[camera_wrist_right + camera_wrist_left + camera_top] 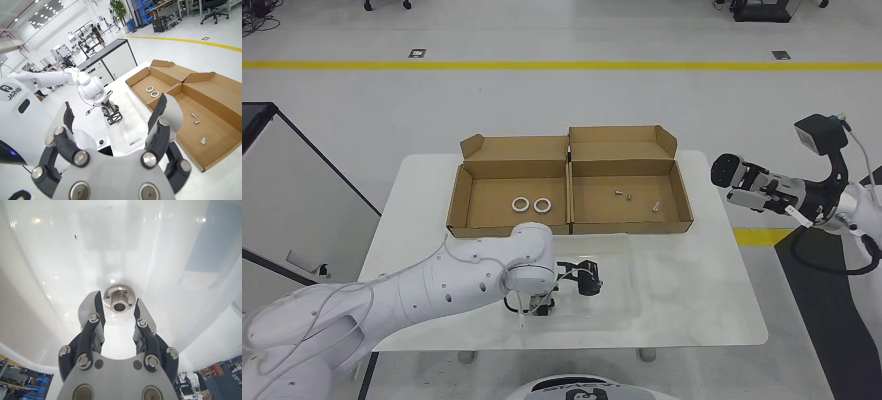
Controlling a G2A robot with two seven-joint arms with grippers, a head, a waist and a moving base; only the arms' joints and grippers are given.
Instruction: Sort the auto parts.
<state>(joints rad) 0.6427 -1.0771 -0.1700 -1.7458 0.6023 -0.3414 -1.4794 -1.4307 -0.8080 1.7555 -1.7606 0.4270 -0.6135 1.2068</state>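
While the left gripper [118, 296] sits low in the white tray [47, 256], its jaws are spread and straddle a flanged hub [119, 303], nothing clamped yet. Ribbed pads [99, 306] flank the flange rim, one each side; whether either pad touches metal, cannot tell. Hub lies flange-down on the tray floor, bore facing up at the camera, bolt holes around the neck.

Judgement: solid machined metal, stiff, no give, heavy for its bulk, polished so slippery. Glossy tray floor likely lets it skid if one pad lands first, so close evenly. Best hold looks like across the flange rim, where the pads line up; the narrow neck is the alternative but sits higher and rounder. Not fragile, firm squeeze fine.

Top view: left gripper [532, 305] at the tray's [627, 240] 8 o'clock end, tray mid-table [712, 290]. At 11 o'clock from the tray, the ring box [487, 205] holds two rings [514, 205]; beside it at 1 o'clock the bolt box [592, 205] holds bolts [653, 207]. By look the hub matches neither rings nor bolts, so which box takes it, cannot tell. Right gripper [729, 175] hangs off the table at 2 o'clock, jaws wide apart, empty.
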